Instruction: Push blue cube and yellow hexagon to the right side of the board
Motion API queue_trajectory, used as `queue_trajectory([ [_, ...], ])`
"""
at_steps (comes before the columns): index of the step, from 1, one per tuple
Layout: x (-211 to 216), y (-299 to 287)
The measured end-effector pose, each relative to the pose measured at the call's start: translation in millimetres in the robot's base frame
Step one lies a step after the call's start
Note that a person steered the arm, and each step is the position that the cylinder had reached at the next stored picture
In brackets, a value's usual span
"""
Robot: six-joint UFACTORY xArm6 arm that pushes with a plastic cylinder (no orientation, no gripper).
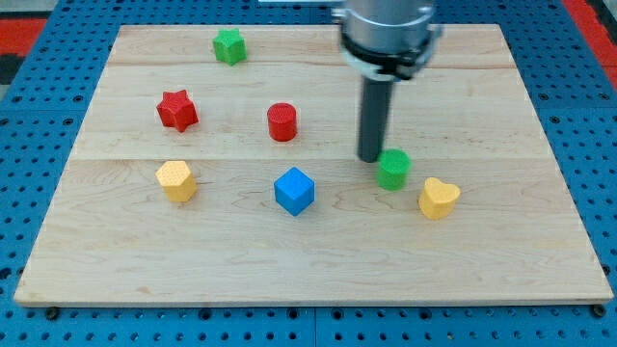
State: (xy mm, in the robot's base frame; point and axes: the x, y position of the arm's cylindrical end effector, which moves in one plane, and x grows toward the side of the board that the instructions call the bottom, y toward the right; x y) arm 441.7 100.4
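The blue cube point(294, 190) sits near the board's middle, toward the view's bottom. The yellow hexagon point(176, 180) sits on the board's left half, left of the blue cube. My tip point(371, 157) rests on the board right of the middle, just left of and touching or nearly touching a green cylinder point(393, 169). The tip is up and to the right of the blue cube, with a clear gap between them, and far right of the yellow hexagon.
A yellow heart point(439, 198) lies right of the green cylinder. A red cylinder point(281, 121) and a red star point(177, 110) sit in the upper left half. A green star point(229, 45) is near the top edge. The wooden board point(521, 270) lies on a blue pegboard.
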Motion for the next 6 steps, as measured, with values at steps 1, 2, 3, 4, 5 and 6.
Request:
queue_trajectory([
  [1,14.8,46.5],
  [2,33.5,46.6],
  [3,8.9,54.3],
  [4,-2.7,-15.4],
  [5,-2.7,-72.9],
  [6,12.6,-143.8],
])
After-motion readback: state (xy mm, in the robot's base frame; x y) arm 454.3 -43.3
